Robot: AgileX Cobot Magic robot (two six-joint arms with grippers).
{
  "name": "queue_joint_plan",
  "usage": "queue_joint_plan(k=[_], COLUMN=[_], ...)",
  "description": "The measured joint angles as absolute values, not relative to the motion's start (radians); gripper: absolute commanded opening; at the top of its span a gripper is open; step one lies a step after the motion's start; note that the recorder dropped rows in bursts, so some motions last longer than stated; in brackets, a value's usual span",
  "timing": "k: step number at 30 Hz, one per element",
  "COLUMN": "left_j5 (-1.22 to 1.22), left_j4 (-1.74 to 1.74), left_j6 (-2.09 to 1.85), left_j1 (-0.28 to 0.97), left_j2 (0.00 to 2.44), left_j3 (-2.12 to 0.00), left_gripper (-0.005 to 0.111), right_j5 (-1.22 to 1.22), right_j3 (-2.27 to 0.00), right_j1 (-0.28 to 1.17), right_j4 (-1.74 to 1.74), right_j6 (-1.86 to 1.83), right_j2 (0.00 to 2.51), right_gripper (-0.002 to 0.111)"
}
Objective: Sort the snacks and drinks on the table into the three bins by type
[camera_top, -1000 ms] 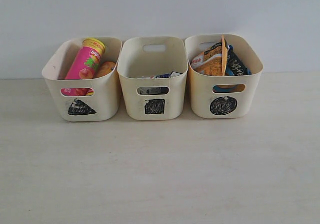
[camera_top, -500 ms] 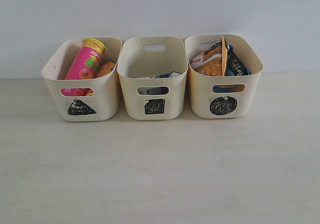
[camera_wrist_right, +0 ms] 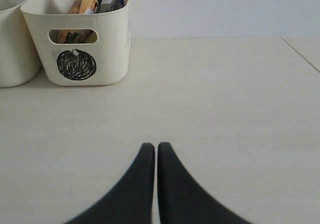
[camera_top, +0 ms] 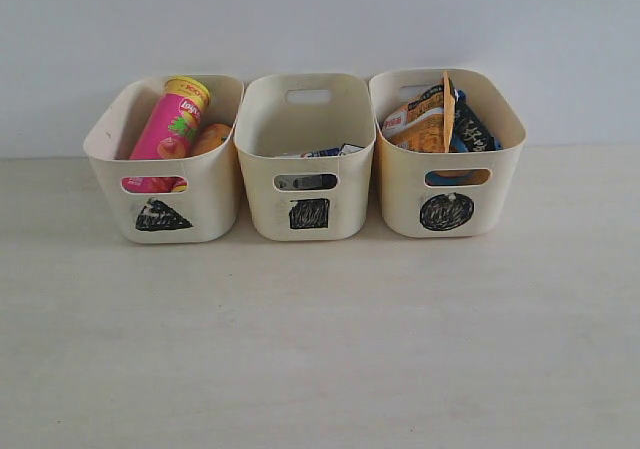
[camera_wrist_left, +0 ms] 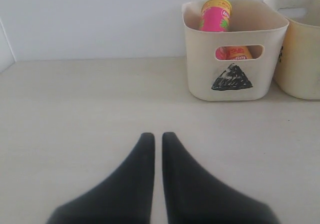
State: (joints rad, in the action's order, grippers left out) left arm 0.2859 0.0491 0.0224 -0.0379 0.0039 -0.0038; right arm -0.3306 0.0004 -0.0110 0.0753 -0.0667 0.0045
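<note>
done, by the look: crisp tubes (camera_top: 172,124) in triangle bin (camera_top: 208,204) left of square bin (camera_top: 265,207) | cartons (camera_top: 325,152) inside square bin | bags (camera_top: 428,121) in circle bin (camera_top: 400,207) right of it | table (camera_top: 320,349): nothing left to sort | left end effector (camera_wrist_left: 158,136), right end effector (camera_wrist_right: 156,146): narrow, empty

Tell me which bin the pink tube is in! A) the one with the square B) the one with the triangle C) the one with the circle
B: the pink tube leans inside the triangle bin, with its yellow top sticking up above the rim.
</note>
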Motion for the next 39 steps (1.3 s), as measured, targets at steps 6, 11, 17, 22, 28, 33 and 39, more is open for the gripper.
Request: queue_joint_plan(k=[6,11,17,22,28,33,39], left_j5=[0.287,0.287,0.287,0.287,0.287,0.287,0.287], left_j4=[0.049,0.047,0.045,0.045,0.045,0.045,0.045], left_j6=[0.000,0.000,0.000,0.000,0.000,0.000,0.000], left_j1=[-0.038,-0.038,-0.038,-0.038,-0.038,-0.038,-0.038], left_j2=[0.004,0.004,0.004,0.004,0.004,0.004,0.004], left_j3=[-0.004,-0.004,-0.004,-0.004,-0.004,-0.004,-0.004], left_gripper=[0.004,0.004,0.004,0.004,0.004,0.004,0.004], right_j5=[-0.331,-0.331,-0.331,-0.331,-0.331,-0.331,-0.331], right_j3=[0.000,0.000,0.000,0.000,0.000,0.000,0.000], right_j1=[-0.011,-0.011,-0.011,-0.011,-0.011,-0.011,-0.011], right_j4=[0.075,0.075,0.075,0.075,0.075,0.075,0.075], right_j6=[-0.067,-0.067,-0.067,-0.067,-0.067,-0.067,-0.067], right_j2=[0.005,0.005,0.005,0.005,0.005,0.005,0.005], right_gripper=[0.000,0.000,0.000,0.000,0.000,0.000,0.000])
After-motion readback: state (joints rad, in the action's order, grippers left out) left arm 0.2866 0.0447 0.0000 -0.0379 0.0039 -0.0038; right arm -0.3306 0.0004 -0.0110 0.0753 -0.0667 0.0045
